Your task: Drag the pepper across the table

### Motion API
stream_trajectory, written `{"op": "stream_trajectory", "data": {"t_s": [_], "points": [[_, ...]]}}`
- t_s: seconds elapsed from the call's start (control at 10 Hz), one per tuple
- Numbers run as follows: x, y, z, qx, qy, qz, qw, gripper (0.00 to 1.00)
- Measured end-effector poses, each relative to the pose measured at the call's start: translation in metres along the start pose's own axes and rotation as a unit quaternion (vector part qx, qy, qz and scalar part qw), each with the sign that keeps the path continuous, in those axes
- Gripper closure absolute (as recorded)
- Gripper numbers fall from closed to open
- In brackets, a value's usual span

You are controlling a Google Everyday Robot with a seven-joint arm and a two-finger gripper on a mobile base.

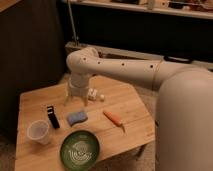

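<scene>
The pepper, slim and orange with a pale thin tip, lies flat on the right part of the light wooden table. My gripper hangs from the white arm over the back middle of the table, to the left of the pepper and well apart from it. Its fingers point down, spread open, with nothing between them.
A blue sponge lies just in front of the gripper. Some small white objects lie to the gripper's right. A black upright object, a clear cup and a green plate stand at the front left.
</scene>
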Motion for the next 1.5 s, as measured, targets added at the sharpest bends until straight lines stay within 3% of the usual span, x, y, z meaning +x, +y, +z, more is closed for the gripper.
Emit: {"op": "stream_trajectory", "data": {"t_s": [1.2, 1.4, 1.5], "points": [[0.0, 0.0, -0.001, 0.001, -0.001, -0.001, 1.0, 0.35], [-0.003, -0.001, -0.006, 0.017, -0.016, -0.016, 0.9996, 0.35], [-0.007, -0.001, -0.014, 0.038, -0.035, -0.051, 0.9974, 0.35]]}}
